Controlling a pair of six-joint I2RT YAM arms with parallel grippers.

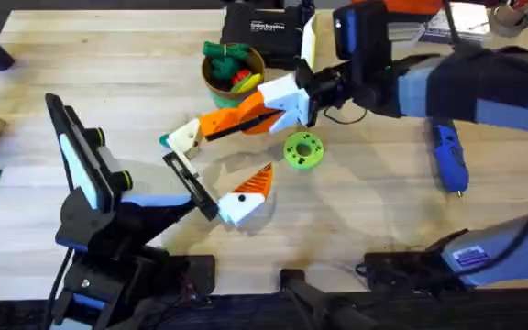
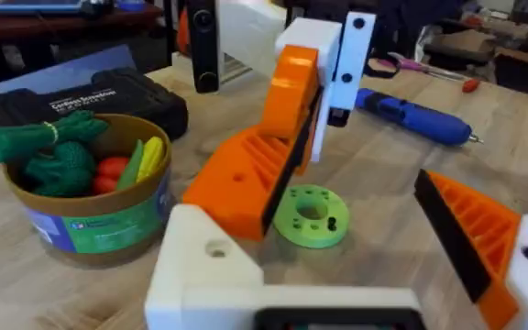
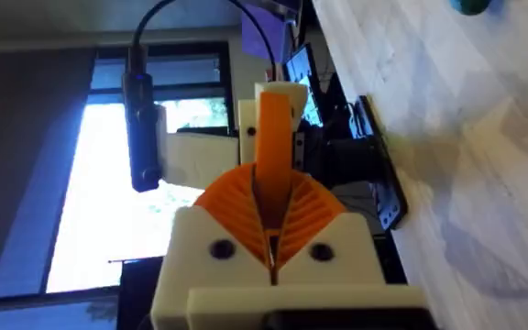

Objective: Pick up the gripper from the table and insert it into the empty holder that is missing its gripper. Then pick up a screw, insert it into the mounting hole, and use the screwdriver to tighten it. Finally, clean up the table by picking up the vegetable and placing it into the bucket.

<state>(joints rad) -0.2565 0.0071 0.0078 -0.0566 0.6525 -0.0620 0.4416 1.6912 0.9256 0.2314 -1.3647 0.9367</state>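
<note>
Light wood-grain counter (image 1: 108, 82). The gripper (image 1: 186, 136), a white plastic block with an orange ribbed wedge, is held off the surface left of centre, clamped between the closed fingers of the right gripper (image 1: 246, 117). In the right wrist view its orange bar stands upright between their ribbed pads. The holder (image 1: 189, 181) is a thin black bar ending the left arm's wrist, lying just below the held part. Whether they touch cannot be told. The left gripper (image 1: 223, 188) is parted and holds nothing, its one fitted orange-and-white finger standing apart from the bare bar. The vegetable (image 1: 164, 140), a small teal piece, is partly hidden by the white block. The bucket (image 1: 216, 87) is a round tan tub with a green band, full of toy produce, its near side covered by the right arm. The screwdriver (image 1: 449, 158) is a blue stick with a thin metal tip, lying at the right. A bright green perforated disc (image 1: 302, 150) sits at centre. A black case (image 1: 259, 37) lies at the far edge, its label unreadable.
</note>
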